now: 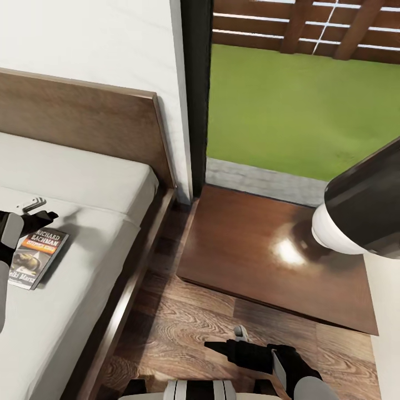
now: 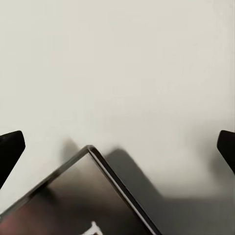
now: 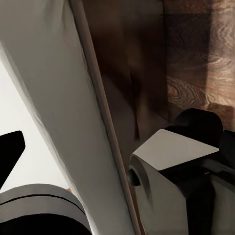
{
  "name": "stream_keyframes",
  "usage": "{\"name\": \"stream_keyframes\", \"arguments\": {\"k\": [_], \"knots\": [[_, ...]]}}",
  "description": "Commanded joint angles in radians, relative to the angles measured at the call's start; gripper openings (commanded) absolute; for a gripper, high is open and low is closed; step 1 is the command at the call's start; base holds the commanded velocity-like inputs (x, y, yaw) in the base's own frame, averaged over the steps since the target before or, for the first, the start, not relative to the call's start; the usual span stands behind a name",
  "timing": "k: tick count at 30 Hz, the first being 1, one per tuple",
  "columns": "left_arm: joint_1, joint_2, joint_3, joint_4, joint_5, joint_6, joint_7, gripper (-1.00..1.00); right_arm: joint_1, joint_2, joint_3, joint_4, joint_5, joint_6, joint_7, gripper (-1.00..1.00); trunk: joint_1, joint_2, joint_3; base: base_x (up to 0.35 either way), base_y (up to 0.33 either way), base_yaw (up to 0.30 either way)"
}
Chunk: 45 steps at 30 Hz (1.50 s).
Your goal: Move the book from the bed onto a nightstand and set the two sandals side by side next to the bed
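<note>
Your left gripper (image 2: pixel 117 147) is hanging with jaws spread wide, a corner of the book (image 2: pixel 83 196) sitting between the fingertips. The book (image 1: pixel 38 256) is lying flat on the bed (image 1: pixel 83 183). Your right gripper (image 1: pixel 222 349) is hovering low over the floor (image 1: pixel 189 322); can't tell its jaws. The nightstand (image 1: pixel 244 244) is standing beside the bed, the lamp (image 1: pixel 361 205) hanging above it.

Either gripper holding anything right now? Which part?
Nothing held. Left gripper is open over the book on the bed; right gripper hangs empty above the floor.
</note>
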Motion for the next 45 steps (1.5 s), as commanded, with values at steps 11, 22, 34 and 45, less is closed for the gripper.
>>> {"name": "stream_keyframes", "arguments": {"k": [11,22,34,45], "knots": [[0.0,0.0,0.0,0.001,0.011,0.004,0.008,1.0,-0.001,0.001,-0.008,-0.002,0.008,0.01,0.005,1.0,0.0,0.0,0.0,0.0,0.0,-0.027],[0.0,0.0,0.0,0.002,0.011,0.004,0.008,1.0,-0.001,0.001,-0.008,-0.002,0.008,0.01,0.005,1.0,0.0,0.0,0.002,0.0,0.0,-0.084],[0.001,0.0,0.0,0.021,0.012,-0.013,0.008,1.0,-0.001,0.001,-0.008,-0.002,0.008,0.01,0.005,1.0,0.0,0.0,0.002,0.0,0.0,-0.006],[0.001,0.0,0.0,0.038,0.012,-0.021,0.008,1.0,-0.001,0.001,-0.008,-0.002,0.008,0.01,0.005,1.0,0.0,0.0,0.005,-0.002,0.0,-0.046]]}}
